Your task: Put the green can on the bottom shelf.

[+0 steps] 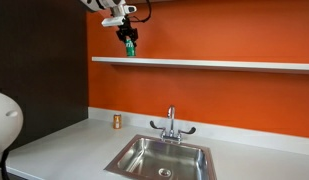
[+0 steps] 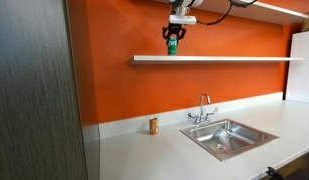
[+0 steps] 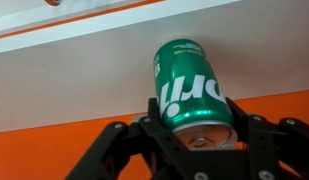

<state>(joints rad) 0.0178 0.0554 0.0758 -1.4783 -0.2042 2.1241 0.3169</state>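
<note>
At the far left in an exterior view stands a dark wall panel [image 1: 39, 60], and beside it begins the flat orange wall [image 1: 224, 95] that fills the background in both exterior views. High against that wall, near the left end of the shelf, hangs the black Robotiq gripper [image 1: 127, 42], pointing down at a slant; it also shows in an exterior view from another angle [image 2: 174, 38]. Its jaws are clamped on the green can [image 1: 129, 48], a small bright-green metal cylinder with a pale top, held upright by its upper part. The can sits just above the bottom shelf [image 1: 214, 63], a long, thin, pale grey-white board running rightward along the wall; whether the can's base touches the board cannot be told. In the wrist view the gripper [image 3: 194, 105] has a black finger pressed to each side of the can [image 3: 189, 80], with the pale shelf surface [image 3: 64, 75] behind it. Lower down, on the light grey countertop [image 1: 64, 145], a small brown-copper can [image 1: 117, 121] stands upright against the wall. To its right lie the rectangular steel sink [image 1: 144, 160] and, behind the basin, the chrome faucet [image 1: 172, 122].
</note>
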